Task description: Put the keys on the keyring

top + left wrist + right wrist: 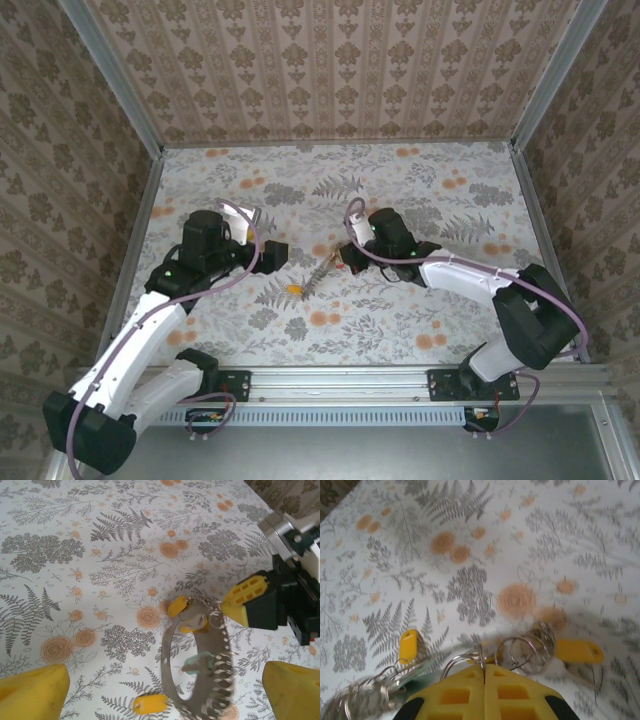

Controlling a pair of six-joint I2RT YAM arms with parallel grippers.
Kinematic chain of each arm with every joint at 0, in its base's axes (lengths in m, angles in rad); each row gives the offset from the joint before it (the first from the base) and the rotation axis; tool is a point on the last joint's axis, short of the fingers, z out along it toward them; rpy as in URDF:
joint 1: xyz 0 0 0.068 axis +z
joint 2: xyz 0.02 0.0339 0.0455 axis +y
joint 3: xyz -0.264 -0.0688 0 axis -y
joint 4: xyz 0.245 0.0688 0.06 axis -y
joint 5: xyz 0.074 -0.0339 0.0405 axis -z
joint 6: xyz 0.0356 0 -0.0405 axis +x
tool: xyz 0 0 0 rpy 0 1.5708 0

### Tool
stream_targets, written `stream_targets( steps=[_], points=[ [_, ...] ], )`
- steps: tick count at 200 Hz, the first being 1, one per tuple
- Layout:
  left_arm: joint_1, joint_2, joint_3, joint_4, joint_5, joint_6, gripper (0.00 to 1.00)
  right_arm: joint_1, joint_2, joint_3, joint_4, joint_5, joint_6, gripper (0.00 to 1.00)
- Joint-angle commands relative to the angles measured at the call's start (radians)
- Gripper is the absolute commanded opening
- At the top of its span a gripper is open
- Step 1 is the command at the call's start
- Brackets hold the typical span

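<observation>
The keyring (pixel 172 645) is a grey band loop with several small wire rings, lifted on edge above the table. My right gripper (pixel 484 669) is shut on its upper end, also visible as yellow fingers (pixel 247 600). A pale teal key (pixel 200 662) and a yellow key (pixel 192 626) hang inside the loop. Another yellow key (pixel 176 606) sits at the top, and one more yellow key (pixel 150 703) lies on the table by the loop's lower left. My left gripper (pixel 165 680) is open, its fingers wide on either side of the loop. From above, the keyring (pixel 320 270) lies between the left gripper (pixel 272 255) and the right gripper (pixel 343 256).
The floral tablecloth (pixel 430 200) covers the table, walled on three sides by patterned panels. A metal rail (pixel 340 380) runs along the near edge. In the right wrist view a yellow key (pixel 408 646) lies left and another yellow key (pixel 579 651) right.
</observation>
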Motion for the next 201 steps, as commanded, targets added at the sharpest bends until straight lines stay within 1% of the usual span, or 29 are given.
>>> stream_targets(
  steps=[1, 26, 44, 53, 70, 73, 85, 95, 109, 117, 118, 119, 120, 122, 136, 146, 150, 155, 164, 172, 175, 183, 201],
  points=[
    [-0.032, 0.019, 0.040, 0.033, 0.007, 0.025, 1.00, 0.009, -0.046, -0.085, -0.035, 0.020, 0.058, 0.00],
    [-0.047, 0.044, 0.049, 0.044, 0.002, 0.028, 1.00, 0.009, -0.088, -0.153, -0.026, 0.057, 0.080, 0.00],
    [-0.057, 0.055, 0.059, 0.041, -0.003, 0.032, 1.00, 0.007, -0.084, -0.150, -0.047, 0.072, 0.068, 0.00],
    [-0.062, 0.058, 0.069, 0.033, -0.008, 0.038, 1.00, 0.007, -0.085, -0.136, -0.064, 0.083, 0.058, 0.05],
    [-0.067, 0.058, 0.083, 0.003, -0.024, 0.049, 1.00, 0.008, -0.090, -0.111, -0.096, 0.112, 0.032, 0.19],
    [-0.069, 0.055, 0.086, -0.003, -0.029, 0.051, 1.00, 0.007, -0.120, -0.105, -0.101, 0.119, 0.026, 0.21],
    [-0.068, 0.044, 0.086, -0.017, -0.049, 0.056, 1.00, 0.008, -0.153, -0.098, -0.123, 0.162, 0.008, 0.30],
    [-0.068, 0.026, 0.078, -0.016, -0.082, 0.056, 1.00, 0.008, -0.188, -0.099, -0.140, 0.214, -0.006, 0.43],
    [-0.066, -0.007, 0.058, -0.008, -0.177, 0.039, 1.00, 0.007, -0.247, -0.110, -0.163, 0.290, -0.026, 0.62],
    [-0.062, -0.028, 0.042, 0.004, -0.243, 0.026, 1.00, 0.006, -0.289, -0.121, -0.173, 0.331, -0.041, 0.82],
    [-0.062, -0.032, 0.039, 0.006, -0.253, 0.022, 1.00, 0.006, -0.295, -0.122, -0.174, 0.336, -0.043, 0.85],
    [-0.061, -0.035, 0.036, 0.009, -0.265, 0.018, 1.00, 0.006, -0.301, -0.124, -0.173, 0.341, -0.045, 0.93],
    [-0.061, -0.037, 0.034, 0.010, -0.277, 0.014, 1.00, 0.006, -0.307, -0.125, -0.174, 0.347, -0.048, 0.96],
    [-0.059, -0.042, 0.031, 0.015, -0.299, 0.005, 1.00, 0.007, -0.319, -0.128, -0.175, 0.358, -0.052, 0.99],
    [-0.038, -0.069, -0.004, 0.029, -0.428, -0.053, 1.00, 0.003, -0.407, -0.154, -0.170, 0.440, -0.089, 1.00],
    [-0.032, -0.092, -0.042, 0.023, -0.555, -0.120, 1.00, -0.010, -0.467, -0.173, -0.144, 0.491, -0.117, 1.00],
    [-0.028, -0.101, -0.067, 0.047, -0.593, -0.122, 1.00, -0.017, -0.490, -0.184, -0.129, 0.507, -0.130, 1.00],
    [-0.020, -0.114, -0.104, 0.086, -0.609, -0.104, 1.00, -0.030, -0.514, -0.196, -0.108, 0.526, -0.147, 1.00],
    [-0.008, -0.135, -0.161, 0.165, -0.604, -0.047, 1.00, -0.059, -0.548, -0.226, -0.058, 0.565, -0.169, 1.00],
    [-0.008, -0.141, -0.191, 0.209, -0.637, -0.028, 1.00, -0.099, -0.566, -0.251, -0.015, 0.590, -0.174, 1.00],
    [0.017, -0.138, -0.199, 0.223, -0.651, -0.018, 1.00, -0.118, -0.568, -0.259, 0.000, 0.598, -0.176, 1.00],
    [0.040, -0.120, -0.206, 0.241, -0.692, 0.003, 1.00, -0.171, -0.569, -0.284, 0.045, 0.614, -0.163, 1.00],
    [0.090, -0.049, -0.191, 0.229, -0.782, 0.001, 1.00, -0.292, -0.541, -0.350, 0.172, 0.619, -0.116, 1.00]
  ],
)
